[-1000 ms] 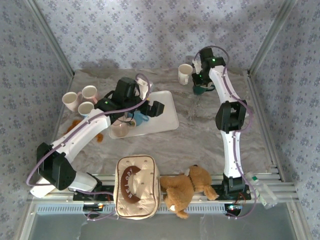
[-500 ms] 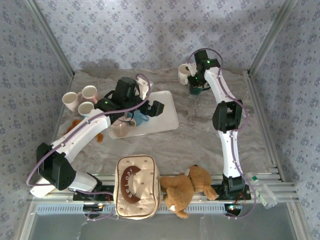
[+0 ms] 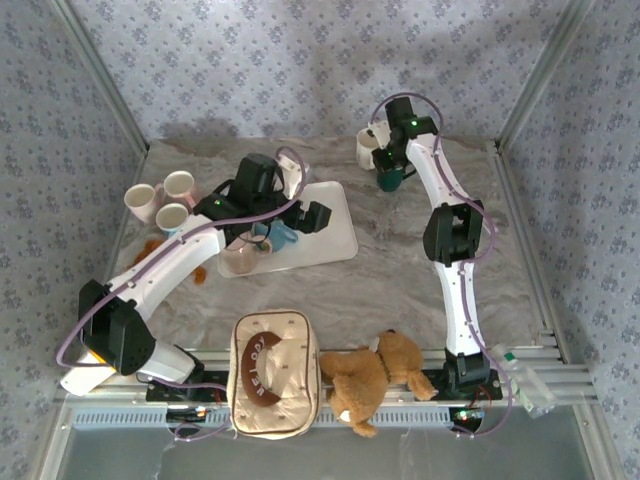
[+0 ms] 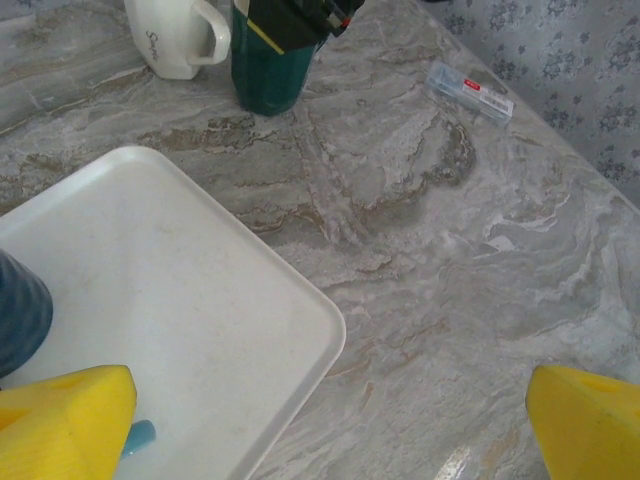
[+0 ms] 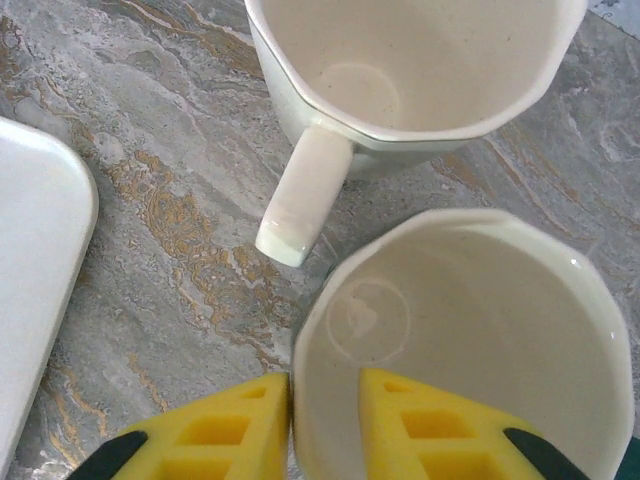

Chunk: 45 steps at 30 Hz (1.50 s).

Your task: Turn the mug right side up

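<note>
The mug [image 5: 480,330], teal outside and cream inside, stands upright with its mouth up at the back of the table [image 3: 391,179], just right of a white mug [image 5: 400,70]. My right gripper [image 5: 325,420] hangs over it astride the near rim, one yellow finger outside the wall and one inside, jaws a little apart. In the left wrist view the teal mug [image 4: 270,75] shows under the right gripper's dark body. My left gripper [image 4: 325,430] is wide open above the corner of the white tray [image 4: 200,300], holding nothing.
The white mug [image 3: 370,148] nearly touches the teal one. The tray [image 3: 330,235] carries a blue cup [image 3: 283,237] and a pink mug [image 3: 240,255]. Pink mugs [image 3: 160,200] stand at the left. A bag [image 3: 275,372] and teddy bear [image 3: 375,375] lie near the front. A small packet [image 4: 470,90] lies at the right.
My right gripper carried the teal mug a little left, closer to the white mug, and its jaws have parted slightly. The left arm barely moved.
</note>
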Each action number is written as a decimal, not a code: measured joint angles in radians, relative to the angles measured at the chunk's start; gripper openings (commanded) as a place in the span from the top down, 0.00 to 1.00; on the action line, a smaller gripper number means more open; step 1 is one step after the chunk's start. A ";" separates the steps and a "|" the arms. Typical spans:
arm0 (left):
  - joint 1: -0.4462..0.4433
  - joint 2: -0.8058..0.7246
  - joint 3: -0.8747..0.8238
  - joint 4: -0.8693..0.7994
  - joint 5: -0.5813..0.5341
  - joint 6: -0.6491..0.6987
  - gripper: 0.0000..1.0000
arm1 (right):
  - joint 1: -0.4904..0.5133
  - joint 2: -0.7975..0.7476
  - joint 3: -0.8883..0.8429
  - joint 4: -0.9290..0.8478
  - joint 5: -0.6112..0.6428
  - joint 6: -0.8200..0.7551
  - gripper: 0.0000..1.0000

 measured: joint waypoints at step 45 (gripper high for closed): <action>0.168 -0.063 -0.005 -0.311 -0.245 0.184 0.00 | -0.006 -1.057 -1.266 0.549 -0.363 0.561 0.35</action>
